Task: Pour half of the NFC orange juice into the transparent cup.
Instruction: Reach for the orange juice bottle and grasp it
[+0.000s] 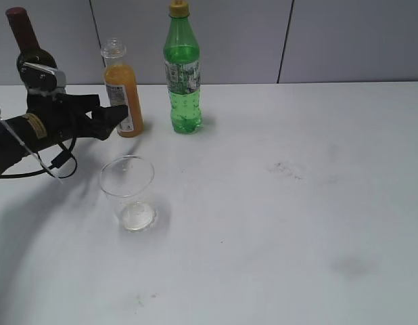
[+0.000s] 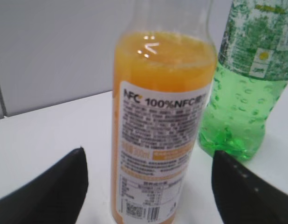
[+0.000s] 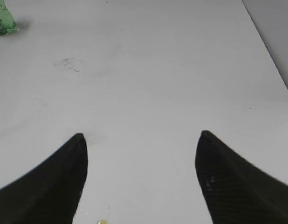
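A: Orange liquid, item one: the NFC orange juice (image 2: 160, 135), capless, filled to the shoulder, standing upright on the desk (image 1: 276, 223). It sits just ahead of your left jaws, which are spread wide with a gap on both sides; nothing is pinched yet.

B: Hazard on that entry?

A: An open neck and a high fill. If you close off-centre, one jaw will shove the bottle before the other meets it, and juice may slop out. If you grip too low on the label, it may tip as you lift.

B: Item two?

A: The green soda bottle (image 2: 246, 84), just beyond the jaws on their right side, near the juice. Swing wide and you will likely knock it. The dark wine bottle (image 1: 25, 40) stands behind the left arm; mind it when you lift.

B: Item three?

A: The transparent cup (image 1: 128, 193), empty, thin-walled, in front of the jaws, apart from the bottles. It is light; touch the rim with the neck and it could skid or topple.

B: Right side?

A: Right jaws spread over bare desk, holding nothing.
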You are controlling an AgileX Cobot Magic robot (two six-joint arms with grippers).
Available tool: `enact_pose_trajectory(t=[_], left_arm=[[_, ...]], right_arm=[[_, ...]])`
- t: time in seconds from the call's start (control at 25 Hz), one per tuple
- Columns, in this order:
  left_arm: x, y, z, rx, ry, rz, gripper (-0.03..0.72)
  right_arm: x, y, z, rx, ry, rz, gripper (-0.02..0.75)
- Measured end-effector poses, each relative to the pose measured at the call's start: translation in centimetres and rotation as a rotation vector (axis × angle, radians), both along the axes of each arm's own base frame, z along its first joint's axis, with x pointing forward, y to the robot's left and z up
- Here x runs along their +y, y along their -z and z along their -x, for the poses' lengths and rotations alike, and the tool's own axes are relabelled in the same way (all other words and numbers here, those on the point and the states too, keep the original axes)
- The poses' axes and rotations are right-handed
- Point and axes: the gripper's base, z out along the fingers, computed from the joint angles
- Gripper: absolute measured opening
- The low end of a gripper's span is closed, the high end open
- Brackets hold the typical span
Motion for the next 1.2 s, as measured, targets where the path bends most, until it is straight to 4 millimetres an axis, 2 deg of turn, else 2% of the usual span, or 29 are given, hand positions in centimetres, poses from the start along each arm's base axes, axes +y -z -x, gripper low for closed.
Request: enact_pose_trajectory(t=[0.36,0.88,1.2], left_arm=[[-1.9,1.9,-2.7,0.029,0.019,-0.058,0.641],[-2.4,2.9,-3.8,0.004,0.028,-0.036,0.605],[-2.5,2.4,-4.1,-0.022,0.017,-0.01,0.594]], right_arm=[[0.0,0.0,0.0,0.0,0.0,0.0,0.552],[0.0,0.0,0.0,0.0,0.0,0.0,0.552],[0.0,0.0,0.0,0.0,0.0,0.0,0.552]])
